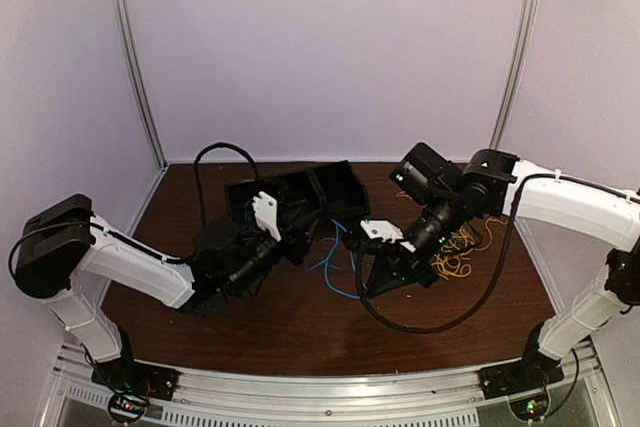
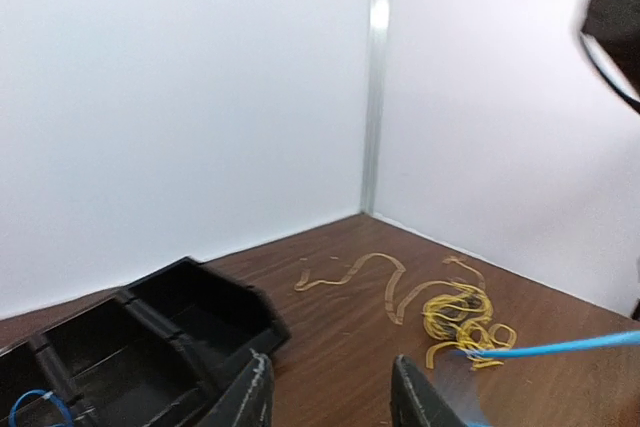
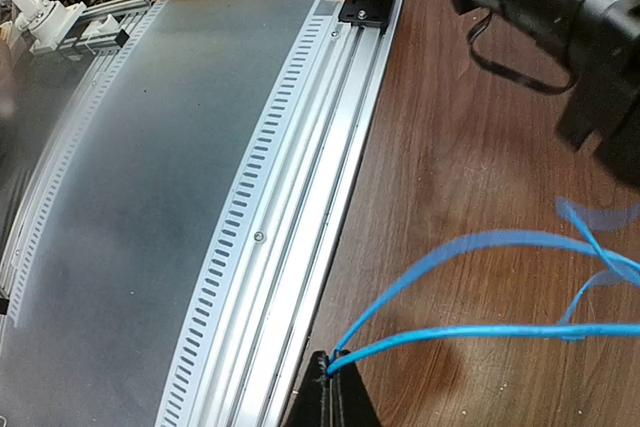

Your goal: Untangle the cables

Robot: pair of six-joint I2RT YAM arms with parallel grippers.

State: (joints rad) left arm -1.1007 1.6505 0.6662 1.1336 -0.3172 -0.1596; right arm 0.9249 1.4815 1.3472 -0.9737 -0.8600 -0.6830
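The right gripper (image 3: 335, 365) is clamping its jaws on the thin blue wire cable (image 3: 470, 243), which is trailing toward nine o'clock in the top view. The left gripper (image 2: 330, 379) is hovering with jaws parted and empty. The yellow curly wire bundle (image 1: 456, 252) is lying at the blue cable's three o'clock.

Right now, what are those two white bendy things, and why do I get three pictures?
They are two robot arms bolted to a brown table. One picture looks down from above; the other two come from little cameras on each wrist. On the table are a blue cable, a curly pile of yellow cables and black bins. The right gripper is pinched shut on the blue cable. The left gripper is open and holds nothing.
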